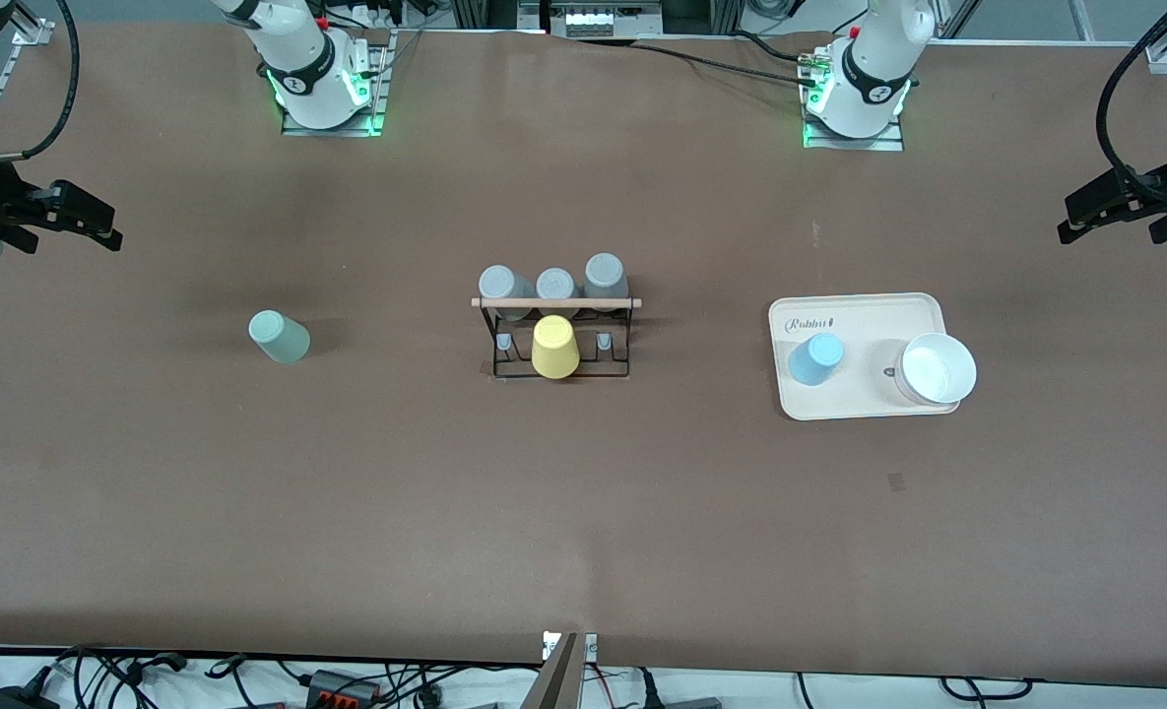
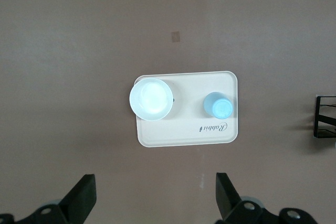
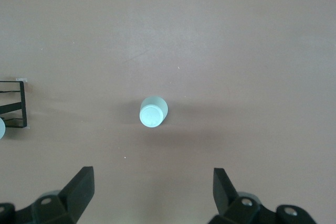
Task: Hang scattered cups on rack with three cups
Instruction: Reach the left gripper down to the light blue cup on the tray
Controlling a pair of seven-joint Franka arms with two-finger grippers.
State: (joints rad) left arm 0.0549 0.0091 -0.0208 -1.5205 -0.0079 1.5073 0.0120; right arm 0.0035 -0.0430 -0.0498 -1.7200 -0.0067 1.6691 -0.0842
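The pale mint green cup [image 1: 280, 336] stands upside down on the table toward the right arm's end; it also shows in the right wrist view [image 3: 153, 112]. The light blue cup [image 1: 816, 358] stands upside down on the cream tray [image 1: 859, 404]; it also shows in the left wrist view [image 2: 219, 106]. The black wire rack [image 1: 555, 366] with its wooden rod [image 1: 555, 302] stands mid-table and holds three grey cups [image 1: 555, 284] and a yellow cup [image 1: 553, 347]. My right gripper [image 3: 152, 192] is open and empty, high over the mint cup. My left gripper [image 2: 156, 198] is open and empty, high over the tray.
A white bowl [image 1: 936, 369] sits on the cream tray [image 2: 184, 132] beside the blue cup, also seen in the left wrist view [image 2: 151, 98]. The rack's edge shows in the left wrist view [image 2: 325, 116] and the right wrist view [image 3: 13, 103]. Brown tabletop surrounds everything.
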